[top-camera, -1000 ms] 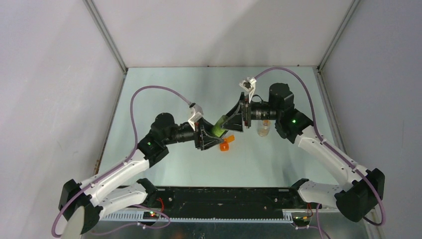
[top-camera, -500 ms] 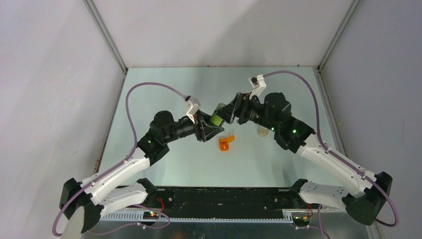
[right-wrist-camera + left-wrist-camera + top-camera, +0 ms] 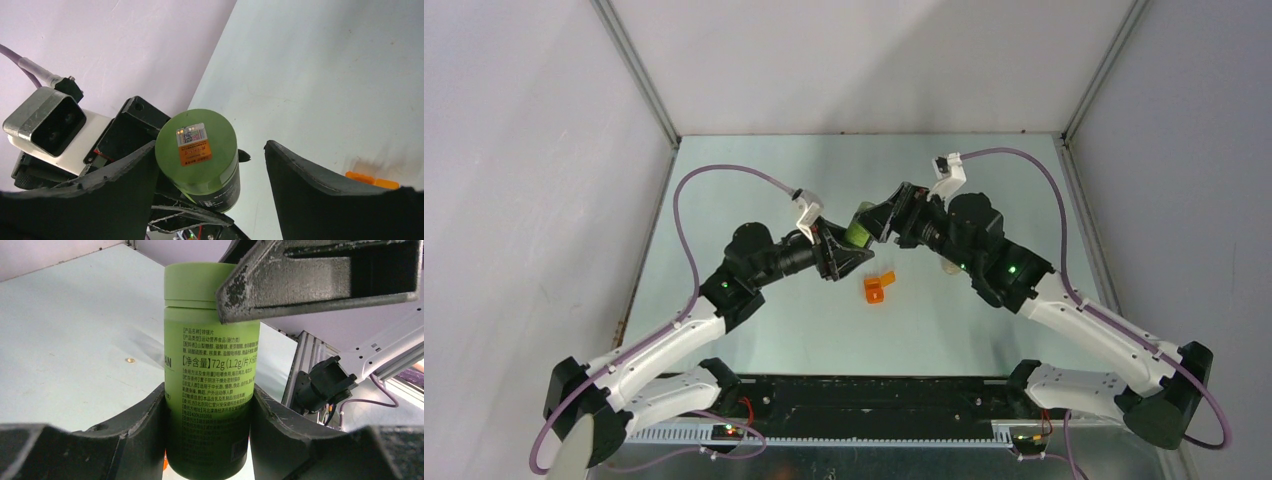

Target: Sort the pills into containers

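Green bottle: the green bottle [image 3: 858, 232] hangs above the middle of the surface [image 3: 754, 170], lifted clear of it, lid end toward 1 o'clock in the overhead view.
Left jaws: the left gripper [image 3: 207, 405] is clamped on the lower body of the bottle, one finger pressed to each side of the dark-printed label.
Left arm: it reaches in from 7 o'clock, and its wrist points toward 2 o'clock.
Right jaws: the right gripper [image 3: 210, 147] stands wide, one finger on each side of the lid. The finger at 9 o'clock in its own view lies right against the lid's edge, while the one at 3 o'clock is well apart from it.
Right arm: it comes in from 4 o'clock and meets the bottle from the 1 o'clock side.
Lid: on the bottle, with a small orange and white sticker on top.
Orange box: the orange box [image 3: 879, 288] lies on the surface at 5 o'clock from the bottle, near it and apart from both grippers.
Pills: I cannot make any out from here.
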`<state>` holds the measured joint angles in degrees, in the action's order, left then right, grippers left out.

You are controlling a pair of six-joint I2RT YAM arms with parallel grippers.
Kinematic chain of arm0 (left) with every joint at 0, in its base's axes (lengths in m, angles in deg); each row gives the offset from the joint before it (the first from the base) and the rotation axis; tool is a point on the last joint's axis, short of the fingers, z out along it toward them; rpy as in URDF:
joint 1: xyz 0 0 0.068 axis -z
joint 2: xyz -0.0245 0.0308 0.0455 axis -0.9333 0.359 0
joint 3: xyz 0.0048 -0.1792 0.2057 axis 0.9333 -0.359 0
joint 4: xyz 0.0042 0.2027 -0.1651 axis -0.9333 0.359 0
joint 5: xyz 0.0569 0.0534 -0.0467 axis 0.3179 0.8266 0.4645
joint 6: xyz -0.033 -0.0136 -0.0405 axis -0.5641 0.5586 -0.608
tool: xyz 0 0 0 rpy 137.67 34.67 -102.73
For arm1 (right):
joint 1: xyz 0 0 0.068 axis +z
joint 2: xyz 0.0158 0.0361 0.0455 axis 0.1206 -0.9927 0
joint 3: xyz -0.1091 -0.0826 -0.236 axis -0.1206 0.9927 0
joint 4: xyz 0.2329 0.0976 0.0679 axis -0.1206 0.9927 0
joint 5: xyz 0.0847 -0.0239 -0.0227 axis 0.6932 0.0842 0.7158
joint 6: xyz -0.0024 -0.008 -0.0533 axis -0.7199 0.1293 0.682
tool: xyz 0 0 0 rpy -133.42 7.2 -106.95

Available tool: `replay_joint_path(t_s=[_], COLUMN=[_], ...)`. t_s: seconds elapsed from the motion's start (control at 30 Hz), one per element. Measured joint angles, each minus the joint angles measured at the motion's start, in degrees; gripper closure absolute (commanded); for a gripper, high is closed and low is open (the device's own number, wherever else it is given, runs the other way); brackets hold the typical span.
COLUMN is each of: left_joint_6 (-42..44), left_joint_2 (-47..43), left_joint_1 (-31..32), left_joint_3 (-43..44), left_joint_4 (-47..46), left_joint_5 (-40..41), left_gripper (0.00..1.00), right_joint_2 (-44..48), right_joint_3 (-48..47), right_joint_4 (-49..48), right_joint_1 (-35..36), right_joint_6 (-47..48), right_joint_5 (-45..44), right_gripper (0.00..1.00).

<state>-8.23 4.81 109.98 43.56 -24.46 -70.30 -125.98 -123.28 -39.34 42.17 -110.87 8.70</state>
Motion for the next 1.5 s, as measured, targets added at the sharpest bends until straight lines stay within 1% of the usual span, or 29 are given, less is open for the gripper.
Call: replay_joint_path(t_s=[0.03, 0.1, 0.17, 0.2, 0.23, 0.27, 0.3, 0.33, 0.37, 0.43, 0.47, 0.53, 0.63, 0.77, 0.83, 0.87, 0.9, 0.93, 1.0, 1.07, 1.13, 1.17, 1.23, 1.27, 1.33, 1.37, 1.43, 1.5], left_joint_6=[0.0, 0.0, 0.0, 0.0, 0.0, -0.2, -0.3, -0.4, -0.4, -0.5, -0.5, -0.5, -0.8, -0.8, -0.9, -0.9, -0.8, -0.8, -0.8, -0.6, -0.1, 0.3, 0.8, 1.2, 1.7, 1.9, 2.2, 2.3], left_joint_2=[0.0, 0.0, 0.1, 0.2, 0.3, 0.3, 0.3, 0.3, 0.4, 0.4, 0.4, 0.4, 0.3, 0.4, 0.4, 0.3, 0.3, 0.3, 0.3, 0.3, 0.3, 0.3, 0.3, 0.3, 0.3, 0.3, 0.3, 0.7], left_joint_1=[0.0, 0.0, 0.0, 0.0, 0.0, 0.0, 0.0, 0.0, 0.0, 0.0, 0.0, 0.0, 0.1, 0.1, 0.1, 0.1, 0.1, 0.1, 0.1, 0.1, 0.1, 0.1, 0.1, 0.2, 0.2, 0.2, 0.3, 0.3], left_joint_3=[0.0, 0.0, 0.0, 0.0, 0.0, -0.1, -0.1, -0.1, -0.1, -0.1, -0.1, -0.1, -0.1, -0.1, -0.1, -0.1, -0.1, -0.1, -0.1, -0.1, -0.1, -0.1, -0.1, -0.1, -0.1, -0.1, -0.1, 0.4], left_joint_4=[-0.1, -0.3, -0.4, -0.4, -0.5, -0.7, -0.7, -0.7, -0.7, -0.7, -0.7, -1.0, -1.6, -1.8, -1.8, -1.8, -1.9, -1.9, -1.9, -0.9, 0.7, 1.4, 2.5, 3.1, 3.9, 4.2, 4.7, 5.3], left_joint_5=[0.0, 0.0, 0.0, 0.0, 0.0, 0.0, 0.2, 0.2, 0.4, 0.5, 0.4, 0.1, -1.7, -7.4, -10.7, -12.3, -13.7, -14.7, -15.2, -14.3, -12.1, -10.9, -8.1, -6.4, -3.8, -2.5, -0.4, 1.4], left_gripper=[1.00, 1.00, 1.00, 1.00, 1.00, 1.00, 1.00, 1.00, 1.00, 1.00, 1.00, 1.00, 1.00, 1.00, 1.00, 1.00, 1.00, 1.00, 1.00, 1.00, 1.00, 1.00, 1.00, 1.00, 1.00, 1.00, 1.00, 1.00], right_joint_2=[0.0, 0.0, 0.0, 0.0, 0.0, 0.0, -0.1, -0.2, -0.3, -0.4, -0.5, -0.5, -0.5, -0.8, -1.0, -1.0, -1.0, -0.9, -0.7, 0.2, 1.2, 1.9, 3.0, 3.6, 4.2, 4.3, 4.2, 3.8], right_joint_3=[0.0, 0.0, 0.0, 0.0, 0.0, 0.1, 0.1, 0.2, 0.2, 0.3, 0.4, 0.6, 1.5, 4.2, 4.7, 4.9, 5.0, 5.0, 5.0, 5.0, 5.0, 5.0, 5.0, 5.0, 5.0, 5.0, 5.0, 5.0], right_joint_4=[-0.2, -0.9, -1.9, -2.3, -2.7, -2.6, -2.7, -2.9, -3.1, -3.6, -3.9, -4.9, -7.6, -15.1, -18.0, -18.8, -19.6, -19.9, -19.6, -18.7, -17.6, -16.9, -15.2, -13.8, -10.9, -9.8, -7.5, -5.9], right_joint_1=[-0.2, -1.0, -1.7, -2.0, -2.2, -2.8, -3.2, -3.8, -4.3, -5.4, -6.3, -7.9, -11.2, -16.2, -17.2, -17.4, -17.6, -17.7, -17.9, -17.9, -17.6, -17.0, -15.5, -14.0, -10.9, -9.7, -7.1, -5.4], right_joint_6=[0.1, 0.0, -0.3, -0.6, -0.4, -0.5, -0.5, -0.5, -0.3, 0.2, 0.9, 2.8, 6.3, 10.0, 11.9, 12.7, 13.8, 14.4, 15.0, 15.3, 14.6, 14.1, 12.9, 12.0, 9.6, 8.4, 6.5, 5.0], right_joint_5=[0.0, 0.2, 1.4, 2.2, 3.0, 3.9, 4.7, 5.9, 7.3, 10.3, 12.4, 17.2, 26.9, 44.9, 51.4, 53.5, 55.8, 56.8, 57.3, 55.7, 52.3, 49.7, 42.8, 37.6, 27.8, 24.3, 16.2, 11.0], right_gripper=[0.22, 0.32, 0.51, 0.55, 0.65, 0.70, 0.78, 0.83, 0.89, 0.97, 1.00, 1.00, 1.00, 1.00, 1.00, 0.82, 0.60, 0.27, 0.05, 0.01, 0.01, 0.02, 0.12, 0.15, 0.18, 0.18, 0.16, 0.15])
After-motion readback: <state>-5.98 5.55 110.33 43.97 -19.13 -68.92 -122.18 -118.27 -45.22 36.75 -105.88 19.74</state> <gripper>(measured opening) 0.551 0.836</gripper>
